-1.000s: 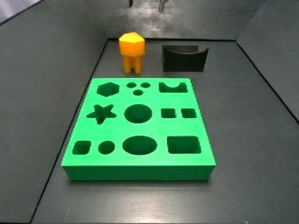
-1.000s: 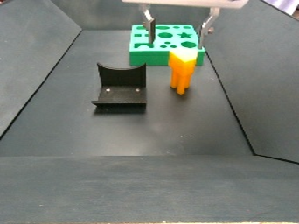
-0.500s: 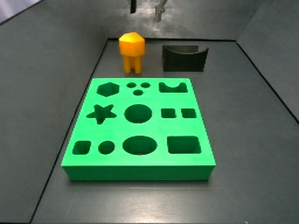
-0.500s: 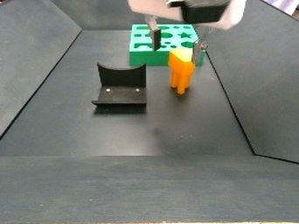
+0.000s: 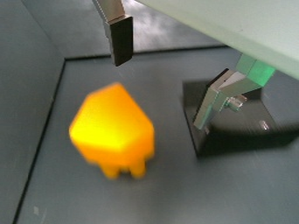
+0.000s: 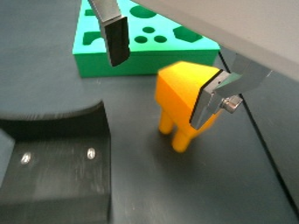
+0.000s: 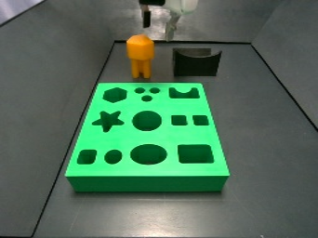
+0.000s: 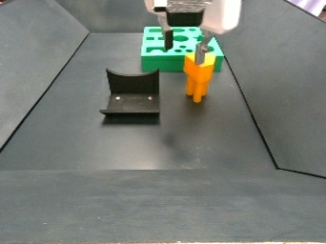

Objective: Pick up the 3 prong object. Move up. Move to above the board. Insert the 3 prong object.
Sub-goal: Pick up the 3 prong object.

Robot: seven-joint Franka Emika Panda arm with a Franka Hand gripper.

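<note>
Two silver fingers [image 6: 114, 39] of the gripper [image 6: 163, 70] stand wide apart, holding nothing, both beside the 3 prong object's [image 6: 184, 103] top and just above it. This orange peg stands upright on its legs on the dark floor [image 7: 273, 149], just beyond the far edge of the board [image 7: 149, 139] in a side view. Right of the peg there sits the fixture [image 7: 195, 61]. Both wrist views show the open jaws clear of the peg.
</note>
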